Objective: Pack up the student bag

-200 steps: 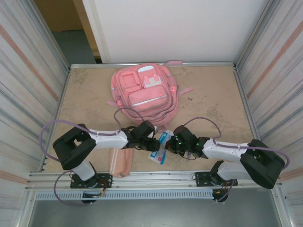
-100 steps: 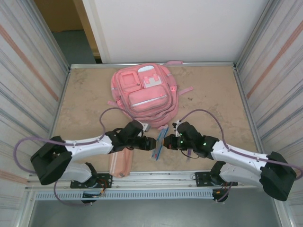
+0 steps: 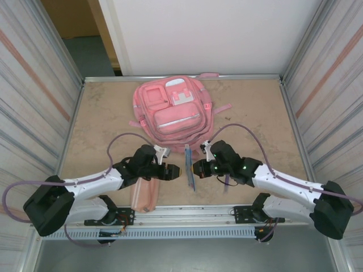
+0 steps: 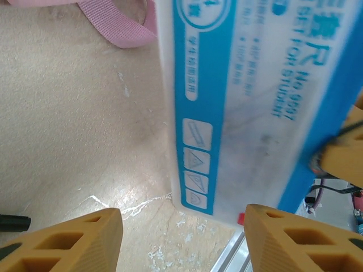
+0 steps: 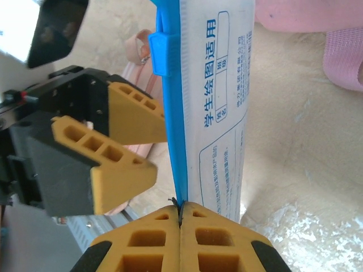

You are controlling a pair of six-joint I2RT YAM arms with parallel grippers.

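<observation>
top external / change: handover done. left tool (image 3: 174, 171) was clamped on the stationery packet (image 3: 189, 168) a second ago; it has opened and pulled back left.
top external / packet: was flat on the surface (image 3: 255, 113), now stands on edge between the tools, carried by the right tool (image 3: 196, 168) alone.
top external / task item: student bag (image 3: 173, 112) lies flat at the far centre, pockets look zipped, just beyond the packet. pencil case (image 3: 144, 195) not packed.
top external / pose: both arms stretched low, tools facing each other.
left wrist / left tool: fingers (image 4: 62, 241) spread, nothing between them, packet face just ahead.
right wrist / right tool: fingers (image 5: 142, 241) pinched tight on the packet's blue edge.
meaning: right arm looks free to take the packet bagward, but the bag needs opening first.
</observation>
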